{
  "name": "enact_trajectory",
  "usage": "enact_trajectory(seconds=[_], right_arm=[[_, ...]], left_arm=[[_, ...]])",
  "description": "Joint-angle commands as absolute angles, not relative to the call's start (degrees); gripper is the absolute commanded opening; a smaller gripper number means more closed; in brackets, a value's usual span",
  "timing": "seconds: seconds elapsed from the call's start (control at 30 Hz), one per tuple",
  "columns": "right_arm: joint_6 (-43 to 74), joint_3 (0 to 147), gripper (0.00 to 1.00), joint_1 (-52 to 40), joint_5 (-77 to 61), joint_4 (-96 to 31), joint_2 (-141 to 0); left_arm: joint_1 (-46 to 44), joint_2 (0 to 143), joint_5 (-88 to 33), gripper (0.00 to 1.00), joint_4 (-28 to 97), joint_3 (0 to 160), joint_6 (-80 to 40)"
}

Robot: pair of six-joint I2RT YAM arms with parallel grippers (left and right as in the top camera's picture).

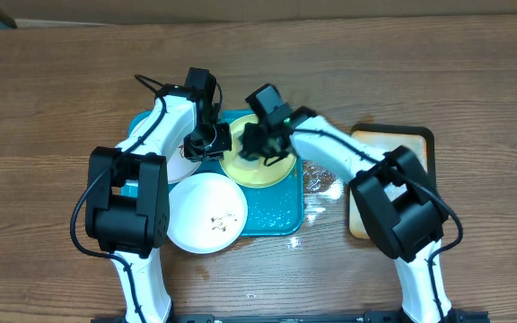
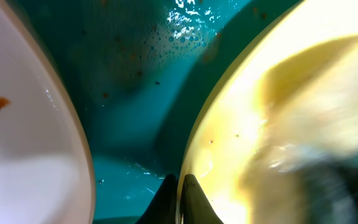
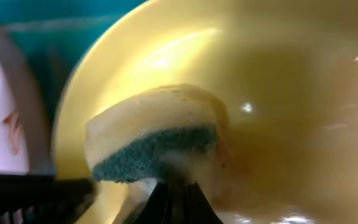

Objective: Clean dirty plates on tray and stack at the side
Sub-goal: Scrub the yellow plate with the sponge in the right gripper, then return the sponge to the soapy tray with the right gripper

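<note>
On teal tray (image 1: pixel 278 213), glossy yellow plate (image 1: pixel 269 176), sponge (image 3: pixel 154 140) on it

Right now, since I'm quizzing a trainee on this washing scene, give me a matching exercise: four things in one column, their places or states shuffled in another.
Things
1. sponge
2. pale yellow plate
3. nearer white plate
4. tan tray

Places or states
A. rim pinched by the left claw
B. on the table, to the right of the teal tray
C. over the teal tray's near-left corner
D. held in the right claw, against the yellow plate

Pairs: 1-D, 2-A, 3-C, 4-B
</note>
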State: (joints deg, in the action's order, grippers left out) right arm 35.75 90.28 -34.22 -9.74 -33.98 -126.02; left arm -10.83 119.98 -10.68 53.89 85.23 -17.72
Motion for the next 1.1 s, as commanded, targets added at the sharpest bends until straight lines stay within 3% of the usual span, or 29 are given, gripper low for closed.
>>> enact_trajectory(seconds=[0.0, 0.37, 1.07], right_arm=[[35.79, 89.36, 0.04, -27.81, 2.22, -38.72, -129.78], [30.11, 89.47, 0.04, -25.17, 4.91, -44.07, -128.22], [28.86, 104.71, 0.04, -26.11, 4.47, -62.65, -104.84]], left_arm=[[-10.68, 121.25, -8.97, 0.04, 55.05, 85.67, -18.02], [-10.59, 121.27, -8.75, 0.04, 54.98, 85.67, -18.46], [-10.55, 121.27, -11.0, 0.04, 50.85, 85.65, -17.78]])
